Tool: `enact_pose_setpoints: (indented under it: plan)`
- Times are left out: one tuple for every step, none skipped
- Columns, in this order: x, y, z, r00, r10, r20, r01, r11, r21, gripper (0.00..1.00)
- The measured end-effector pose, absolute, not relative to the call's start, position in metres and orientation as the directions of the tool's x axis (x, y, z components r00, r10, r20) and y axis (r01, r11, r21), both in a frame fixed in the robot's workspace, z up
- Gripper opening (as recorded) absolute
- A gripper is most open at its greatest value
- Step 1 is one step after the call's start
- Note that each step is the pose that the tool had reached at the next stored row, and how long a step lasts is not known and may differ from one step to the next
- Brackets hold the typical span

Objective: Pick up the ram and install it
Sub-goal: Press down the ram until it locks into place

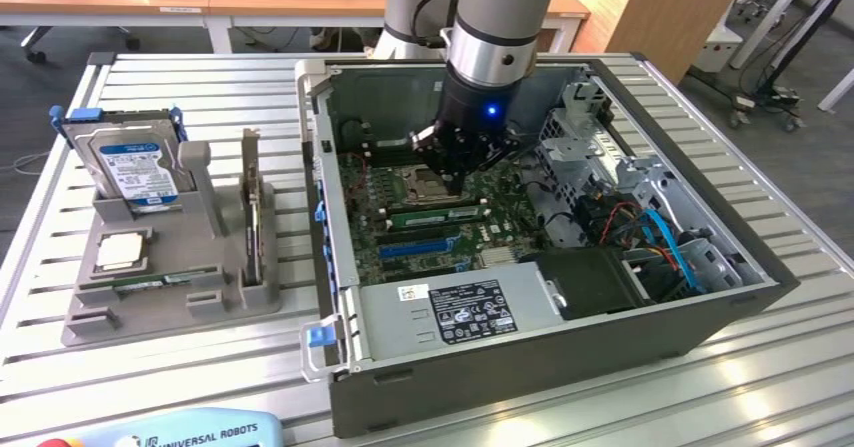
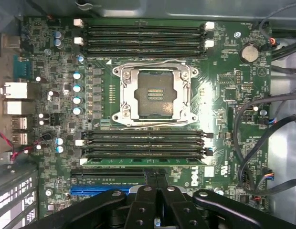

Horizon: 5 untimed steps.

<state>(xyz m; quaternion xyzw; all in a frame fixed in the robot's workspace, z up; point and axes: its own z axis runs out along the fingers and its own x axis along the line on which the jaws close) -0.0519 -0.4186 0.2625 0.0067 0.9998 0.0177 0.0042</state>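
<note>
Exterior view, left to right: grey holder tray (image 1: 160,287), then open grey computer case (image 1: 694,317), black gripper (image 1: 457,179) down inside. Wrist view adds detail: fingers pinched shut, empty, beside the thin green ram stick (image 2: 143,161) seated in its slot.

An open computer case (image 1: 561,337) stands on the slatted metal desk (image 1: 80,367). Inside it lies a green motherboard (image 2: 224,119) with an empty processor socket (image 2: 155,94) in the middle. At nine o'clock from the case sits a grey holder (image 1: 174,287), carrying a blue-labelled hard drive (image 1: 130,172) and a square silver processor chip (image 1: 120,252).
</note>
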Motion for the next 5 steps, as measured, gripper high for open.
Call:
enact_pose_setpoints:
  plan:
    - [-0.0519,-0.4186,0.2625,-1.000,0.014,-0.008,0.013,0.999,0.035,0.10]
    - [-0.0518,-0.4186,0.2624,-1.000,0.012,-0.008,0.012,0.999,0.036,0.10]
    - [-0.0518,-0.4186,0.2624,-1.000,0.011,-0.008,0.011,0.999,0.036,0.10]
    - [-0.0518,-0.4186,0.2624,-1.000,0.011,-0.008,0.011,0.999,0.036,0.10]
    - [-0.0518,-0.4186,0.2624,-1.000,0.011,-0.008,0.011,0.999,0.036,0.10]
